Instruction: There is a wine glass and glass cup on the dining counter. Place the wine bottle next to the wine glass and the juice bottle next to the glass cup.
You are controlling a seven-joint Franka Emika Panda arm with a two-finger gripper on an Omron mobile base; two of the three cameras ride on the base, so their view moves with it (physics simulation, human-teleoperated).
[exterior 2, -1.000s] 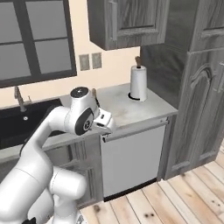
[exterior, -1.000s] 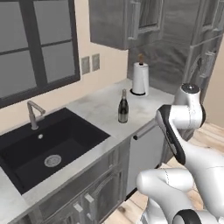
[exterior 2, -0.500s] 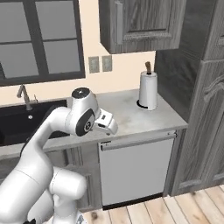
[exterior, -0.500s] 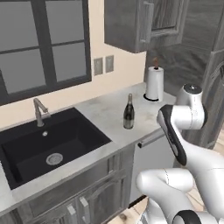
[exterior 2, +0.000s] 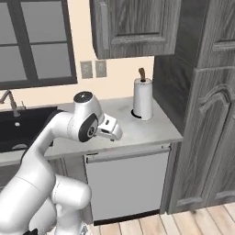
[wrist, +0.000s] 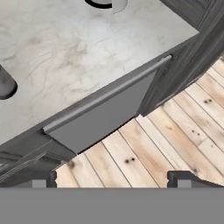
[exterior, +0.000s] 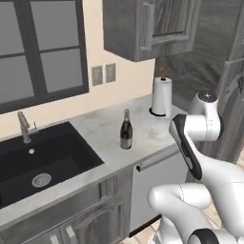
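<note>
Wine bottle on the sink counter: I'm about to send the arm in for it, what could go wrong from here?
The wine bottle is tall and slim and stands free on the marble counter; a sideways nudge from the open gripper could topple it, perhaps toward the sink. The paper towel roll stands close behind on the same counter and could be clipped by a wide swing. The gripper hangs off the counter's front edge, so it must clear that edge.

In the hand view the wine bottle is cut off by the left edge beside the dishwasher; just its dark base shows. The paper towel roll is cropped by the top edge. The bottle's label is too small to read. The sink runs off the left edge.
</note>
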